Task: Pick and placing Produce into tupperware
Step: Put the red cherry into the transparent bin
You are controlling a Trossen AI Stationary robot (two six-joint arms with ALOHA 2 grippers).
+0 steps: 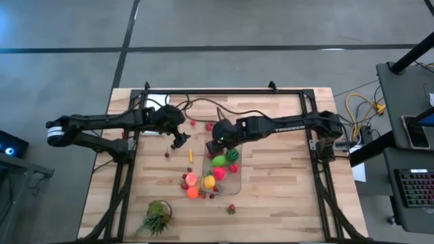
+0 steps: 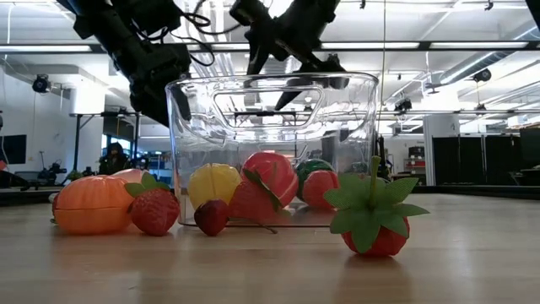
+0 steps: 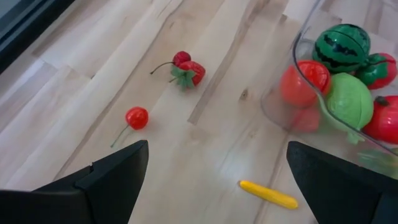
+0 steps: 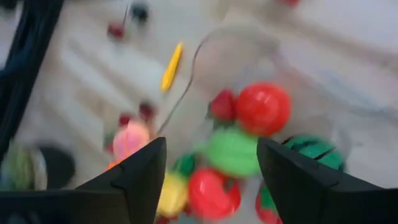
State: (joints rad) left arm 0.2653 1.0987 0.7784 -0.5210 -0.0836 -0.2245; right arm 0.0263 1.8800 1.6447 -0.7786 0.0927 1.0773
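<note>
Strawberry, nearest low camera: stands alone on the table (image 1: 285, 203), leafy cap toward the camera (image 2: 371, 221); not yet gathered, well apart from the box.
Loose pieces by box's near end: orange fruit (image 2: 91, 205), small strawberry (image 2: 155, 211) and dark red berry (image 2: 211, 216) crowd just beside the clear wall, outside it; probably waiting for a pick.
Leafy tuft: lies at the table's near left corner (image 1: 157, 217), away from the work; no part of the job.
Clear box: sits mid-table (image 1: 237, 177), open top upward so pieces can drop in from above.
Produce inside: green ball (image 4: 235, 151), red ball (image 4: 263, 109), striped melon (image 3: 341, 47) and yellow piece (image 2: 213, 183) heaped on the floor of the box.
Right gripper: hangs over the far end of the box (image 4: 211, 168), fingers parted with nothing between them; placed above the opening, seemingly for a release into the heap.
Yellow stick: lies flat on bare wood beside the box (image 3: 268, 194), between box and left gripper.
Left gripper: hovers high left of the box (image 3: 217, 177), fingers spread wide and empty, pointed at the loose pieces; likely lined up for a pick.
Cherry: rests on the wood beyond the left fingers (image 3: 136, 117).
Berry pair: farther off (image 3: 186, 70), touching each other, still outside the box.
</note>
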